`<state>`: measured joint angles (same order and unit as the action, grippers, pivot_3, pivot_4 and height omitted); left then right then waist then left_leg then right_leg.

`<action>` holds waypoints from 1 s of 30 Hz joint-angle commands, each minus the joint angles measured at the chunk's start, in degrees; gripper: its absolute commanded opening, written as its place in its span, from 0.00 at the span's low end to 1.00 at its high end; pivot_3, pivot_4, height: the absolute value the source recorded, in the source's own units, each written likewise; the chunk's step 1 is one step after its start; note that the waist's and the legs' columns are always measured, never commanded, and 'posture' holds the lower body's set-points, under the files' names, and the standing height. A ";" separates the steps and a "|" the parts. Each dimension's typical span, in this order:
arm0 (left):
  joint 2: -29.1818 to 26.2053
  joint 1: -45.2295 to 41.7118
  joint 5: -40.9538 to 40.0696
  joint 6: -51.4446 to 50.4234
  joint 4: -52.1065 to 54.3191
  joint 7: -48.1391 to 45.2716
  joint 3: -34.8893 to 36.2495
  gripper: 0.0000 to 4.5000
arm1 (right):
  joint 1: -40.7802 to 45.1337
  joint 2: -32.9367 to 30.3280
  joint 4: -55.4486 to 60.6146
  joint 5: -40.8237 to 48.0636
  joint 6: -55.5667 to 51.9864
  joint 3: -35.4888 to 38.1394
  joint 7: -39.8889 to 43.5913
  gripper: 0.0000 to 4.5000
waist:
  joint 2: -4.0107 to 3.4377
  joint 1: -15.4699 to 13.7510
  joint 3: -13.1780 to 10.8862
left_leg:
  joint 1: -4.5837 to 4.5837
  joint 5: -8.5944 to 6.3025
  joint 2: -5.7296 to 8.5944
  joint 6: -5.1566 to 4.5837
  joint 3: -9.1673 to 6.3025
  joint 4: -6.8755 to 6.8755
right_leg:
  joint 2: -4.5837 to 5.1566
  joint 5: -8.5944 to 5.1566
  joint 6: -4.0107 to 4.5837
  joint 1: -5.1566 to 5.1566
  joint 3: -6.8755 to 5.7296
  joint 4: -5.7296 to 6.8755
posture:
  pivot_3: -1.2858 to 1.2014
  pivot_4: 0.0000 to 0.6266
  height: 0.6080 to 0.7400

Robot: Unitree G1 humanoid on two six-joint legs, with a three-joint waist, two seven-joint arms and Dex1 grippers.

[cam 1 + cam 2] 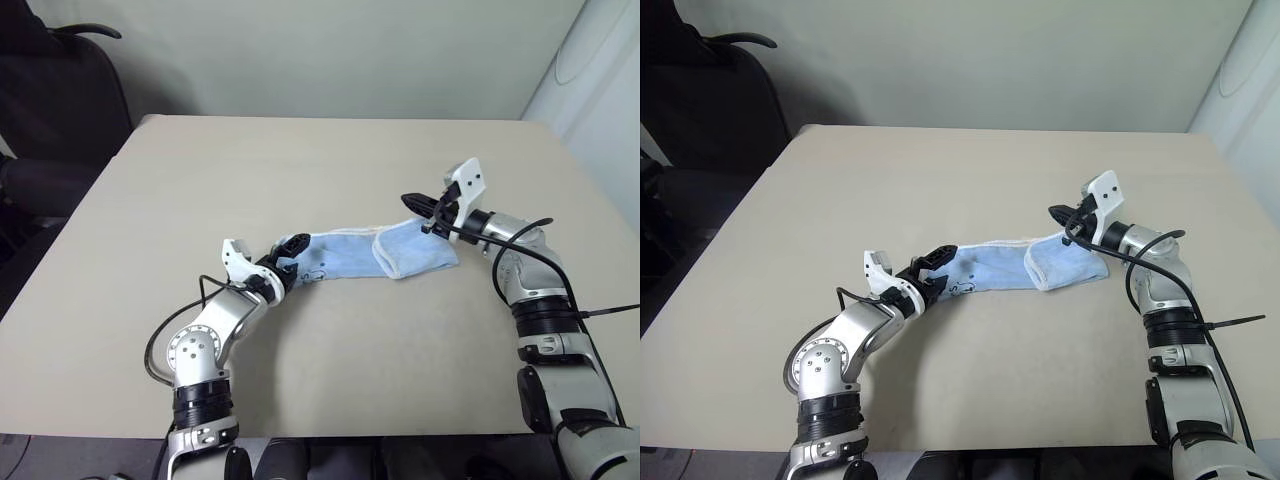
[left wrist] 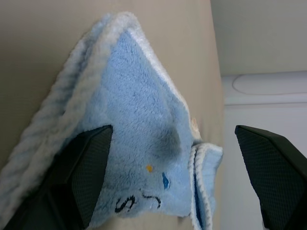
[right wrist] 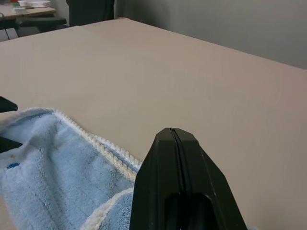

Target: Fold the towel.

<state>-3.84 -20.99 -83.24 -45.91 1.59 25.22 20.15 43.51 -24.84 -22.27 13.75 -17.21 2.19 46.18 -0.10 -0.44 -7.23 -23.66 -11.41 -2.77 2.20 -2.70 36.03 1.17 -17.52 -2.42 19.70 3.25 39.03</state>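
Towel (image 1: 360, 255): one, on table (image 1: 300, 170); two pincers nearby.

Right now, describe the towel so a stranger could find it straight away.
On the beige table, between the two robot arms, lies the towel. It is a small light blue terry strip edged in white, its right end folded back over itself.

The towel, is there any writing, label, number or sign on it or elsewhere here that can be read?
No readable text anywhere.
The towel: dark embroidered marks near its edge, one like a curly "S", with a small blue and a yellow stitch; a picture or script, no word can be made out.
The table and both grippers bear no lettering.
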 commanded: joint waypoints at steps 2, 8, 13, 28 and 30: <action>-1.07 2.41 -0.54 -0.09 1.25 2.50 1.22 0.99 | 0.36 -0.21 2.22 0.54 0.83 1.13 -1.09 0.00 | 0.00 0.04 0.00 | 0.00 0.10 0.01 0.17 0.02 -0.02 | -0.01 -0.01 0.01 0.02 0.00 -0.02 | 0.52 0.24 1.00; -6.75 7.78 -12.42 -0.62 12.46 7.89 2.96 0.99 | -0.32 0.05 1.99 0.48 1.56 1.10 -1.59 0.00 | 0.01 1.03 -0.02 | -0.05 0.04 -0.01 0.41 0.25 -0.12 | -0.13 -0.10 0.12 0.23 0.07 -0.08 | 0.52 0.24 1.00; -11.15 13.33 -23.08 1.28 19.82 16.36 -0.79 0.99 | -0.21 0.72 0.25 0.31 2.74 0.94 -1.87 0.00 | -0.04 1.10 -0.07 | -0.10 -0.14 -0.30 0.73 0.19 -0.17 | -0.66 -0.25 0.37 0.37 0.15 -0.10 | 0.52 0.24 1.00; -6.61 11.52 -23.37 12.44 17.96 25.70 -13.37 0.99 | 1.44 1.64 -3.86 -0.55 5.21 0.61 -1.71 0.00 | -0.09 0.07 -0.12 | -0.10 -0.14 -0.81 0.81 0.20 -0.08 | -0.84 -0.29 0.44 0.31 0.09 0.00 | 0.52 0.24 1.00; -6.24 9.67 -21.41 12.79 14.62 23.93 -12.90 0.99 | 1.18 1.65 -3.55 -0.54 5.20 0.56 -1.75 0.00 | -0.11 -0.31 -0.14 | -0.10 -0.21 -0.76 0.68 0.19 -0.02 | -0.85 -0.28 0.44 0.24 0.05 0.02 | 0.52 0.24 1.00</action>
<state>-10.33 -10.39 -106.40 -33.91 18.84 50.85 8.09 43.47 -22.80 -27.23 13.24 -13.19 2.13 44.72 -0.21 -0.75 -7.36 -23.75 -11.64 -3.52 2.83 -2.54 36.04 0.32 -17.80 -1.97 19.91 3.28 39.07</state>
